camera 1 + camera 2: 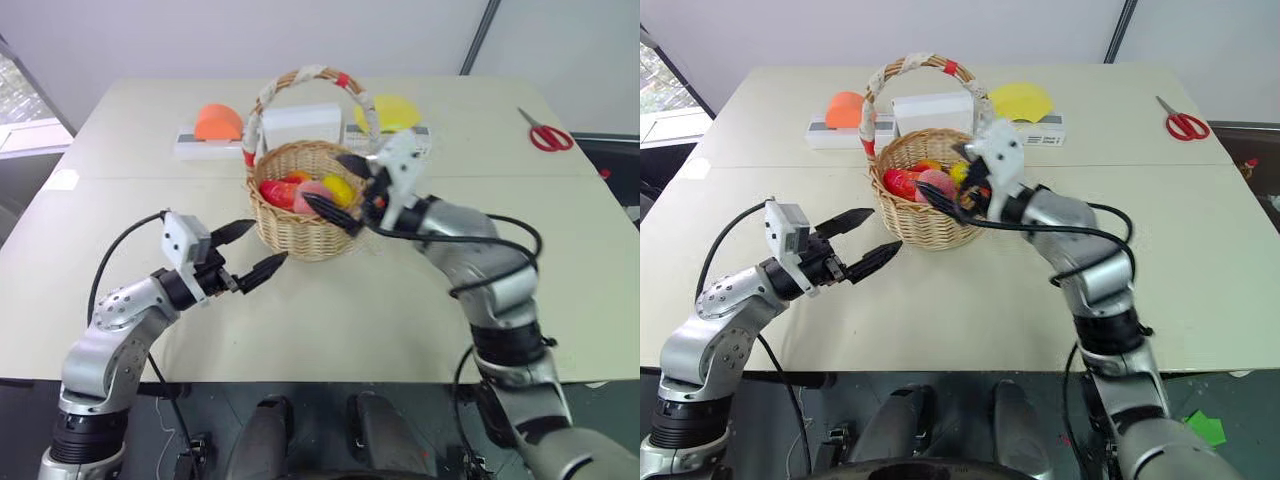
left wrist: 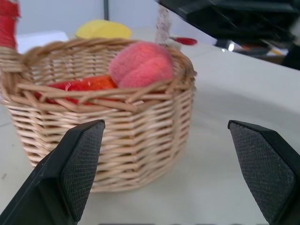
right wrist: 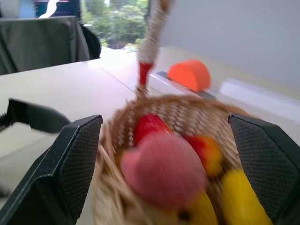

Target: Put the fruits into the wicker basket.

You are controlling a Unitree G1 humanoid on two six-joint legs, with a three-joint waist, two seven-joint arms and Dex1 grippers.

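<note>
Right at the middle of the table we see the wicker basket, standing upright with its tall arched handle wrapped in white and patched with red tape. Inside it lie the fruits: a round pink peach on top near the centre, a red fruit to its left against the wall, and a yellow one to its right. In the right wrist view a yellow banana-like piece also lies along the inner rim beside the peach.

Our right tool hovers over the basket's right rim with its two black fingers spread wide apart and holding nothing. Our left tool sits just left of the basket, held well above the table, its fingers also apart and empty, pointing at the basket's wall.

Behind the basket stand white boxes, with an orange half-disc on the left one and a yellow half-disc on the right one. Red-handled scissors lie well apart at the far right of the table.
</note>
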